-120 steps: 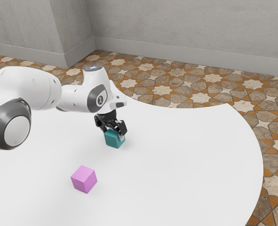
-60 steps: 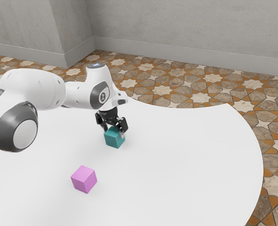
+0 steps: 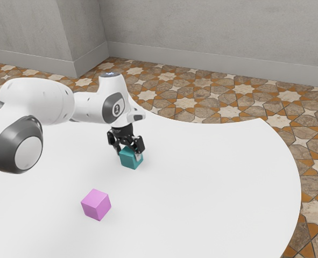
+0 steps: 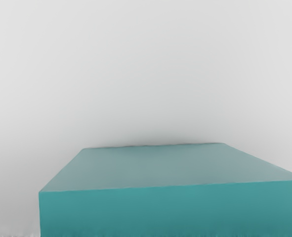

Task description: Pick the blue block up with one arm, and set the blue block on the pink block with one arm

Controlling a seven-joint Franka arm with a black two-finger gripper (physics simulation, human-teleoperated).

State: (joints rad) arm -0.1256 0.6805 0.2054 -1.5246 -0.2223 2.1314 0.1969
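1. A white round-edged table [image 3: 212,177] fills the lower part of the exterior view, its curved rim sweeping from the upper middle down to the lower right of the frame
2. Beyond the rim lies a patterned tile floor [image 3: 228,102] of brown and cream stars, and a plain grey wall [image 3: 202,27] with a pale skirting board runs along the top of the frame
3. The white arm [image 3: 94,107] comes in from the exterior view's left, its large grey-capped joint at the left edge, and bends down toward the middle of the table
4. The black gripper [image 3: 128,150] points straight down, left of the frame's centre, and sits right at the top of the blue block [image 3: 129,160]
5. The blue block, teal in colour, rests flat on the table directly under the gripper, in the middle left of the frame
6. Whether the gripper is clenched on the block or released around it cannot be told from these views
7. The pink block [image 3: 96,204] sits on the table toward the lower left of the frame, well apart from the blue block and nearer the camera, with nothing on it
8. In the wrist view the blue block [image 4: 175,197] looms close under the hand, its flat top and one side face showing against the white table [image 4: 136,59]
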